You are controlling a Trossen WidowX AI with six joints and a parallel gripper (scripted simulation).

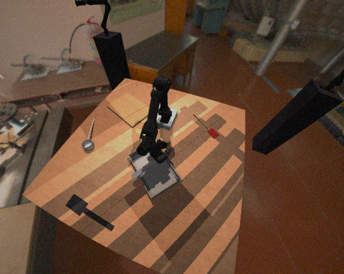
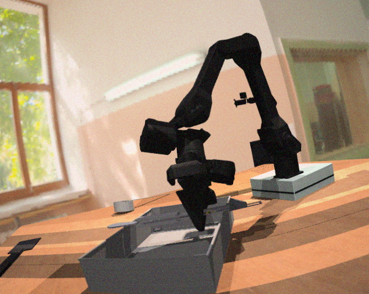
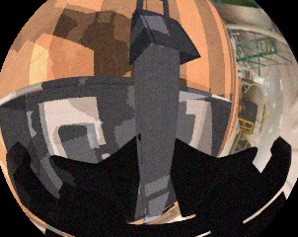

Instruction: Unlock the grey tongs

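The grey tongs [image 1: 136, 173] [image 2: 121, 225] [image 3: 158, 99] lie crosswise over the roasting tin [image 1: 156, 183] [image 2: 152, 275]. Their rounded tip end juts over one side of the tin, and the hinge end with its wire loop juts over the other. The arms look closed together. My gripper [image 2: 201, 226] [image 3: 153, 137] points down over the tin and is shut on the tongs, one black finger on each side. The tongs still look level, at about rim height; whether they touch the rim is unclear. The wooden board [image 1: 127, 107] lies flat beside the arm's base.
A ladle-like cup with a long handle [image 1: 88, 145] [image 2: 123, 206] lies left of the arm. A black mallet-shaped tool [image 1: 76, 204] [image 2: 24, 245] lies near the table's edge. A red-headed tool [image 1: 213, 133] lies right of the arm's pale base [image 1: 170, 124] [image 2: 314, 178].
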